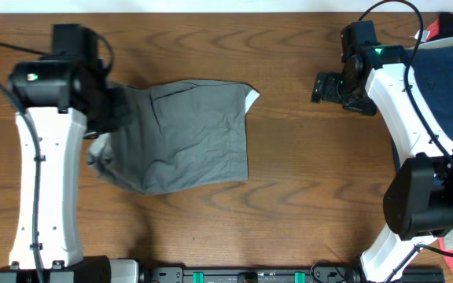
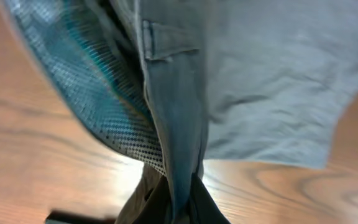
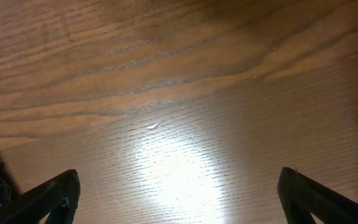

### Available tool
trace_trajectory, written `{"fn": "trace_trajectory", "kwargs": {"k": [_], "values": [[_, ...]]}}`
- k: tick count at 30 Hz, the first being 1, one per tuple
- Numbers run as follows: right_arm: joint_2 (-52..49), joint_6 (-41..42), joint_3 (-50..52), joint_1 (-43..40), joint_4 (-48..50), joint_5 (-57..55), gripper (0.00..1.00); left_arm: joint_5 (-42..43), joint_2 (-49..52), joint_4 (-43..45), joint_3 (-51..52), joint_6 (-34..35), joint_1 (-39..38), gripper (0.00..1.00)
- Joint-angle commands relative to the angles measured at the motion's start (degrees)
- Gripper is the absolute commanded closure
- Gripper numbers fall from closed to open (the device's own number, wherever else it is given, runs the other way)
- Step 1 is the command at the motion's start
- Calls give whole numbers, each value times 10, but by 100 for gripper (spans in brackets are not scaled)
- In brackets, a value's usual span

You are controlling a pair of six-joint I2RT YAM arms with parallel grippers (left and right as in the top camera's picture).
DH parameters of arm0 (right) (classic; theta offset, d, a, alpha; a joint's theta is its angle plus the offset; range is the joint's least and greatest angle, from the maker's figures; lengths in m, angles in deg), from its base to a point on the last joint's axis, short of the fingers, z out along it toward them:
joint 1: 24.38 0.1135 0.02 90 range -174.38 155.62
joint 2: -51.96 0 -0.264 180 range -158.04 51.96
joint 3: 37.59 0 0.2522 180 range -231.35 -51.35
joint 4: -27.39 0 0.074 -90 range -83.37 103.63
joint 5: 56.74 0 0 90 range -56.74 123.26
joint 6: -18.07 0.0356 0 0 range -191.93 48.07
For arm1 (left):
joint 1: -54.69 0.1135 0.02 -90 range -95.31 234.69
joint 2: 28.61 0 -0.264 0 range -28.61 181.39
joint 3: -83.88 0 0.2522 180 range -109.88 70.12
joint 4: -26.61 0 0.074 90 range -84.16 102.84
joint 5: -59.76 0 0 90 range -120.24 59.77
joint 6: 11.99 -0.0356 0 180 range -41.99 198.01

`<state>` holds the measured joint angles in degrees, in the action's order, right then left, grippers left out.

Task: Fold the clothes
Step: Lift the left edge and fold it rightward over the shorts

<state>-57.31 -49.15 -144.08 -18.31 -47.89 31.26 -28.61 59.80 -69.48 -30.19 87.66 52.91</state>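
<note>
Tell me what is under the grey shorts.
Only the wooden table shows around the grey shorts; whatever lies beneath their spread cloth is covered. The left pincer grips a fold at their left edge.

No readable text, labels, brands, numbers — none in any view

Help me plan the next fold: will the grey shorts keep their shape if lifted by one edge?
Probably floppy: the shorts bunch into a narrow fold where the left pincer pinches them. Likely light, since that small pinch seems enough to hold the edge. Wrinkles suggest it will sag and drag on the table.
</note>
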Motion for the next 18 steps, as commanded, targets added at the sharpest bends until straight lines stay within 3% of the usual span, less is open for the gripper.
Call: {"fn": "trace_trajectory", "kwargs": {"k": [1,7,18], "values": [[2,-5,-2,0,0,-6,1,31,-3,16,-11,1,-59,95],[2,-5,-2,0,0,-6,1,31,24,66,-9,7,-148,94],[2,-5,-2,0,0,-6,1,70,148,101,0,17,-221,94]]}}
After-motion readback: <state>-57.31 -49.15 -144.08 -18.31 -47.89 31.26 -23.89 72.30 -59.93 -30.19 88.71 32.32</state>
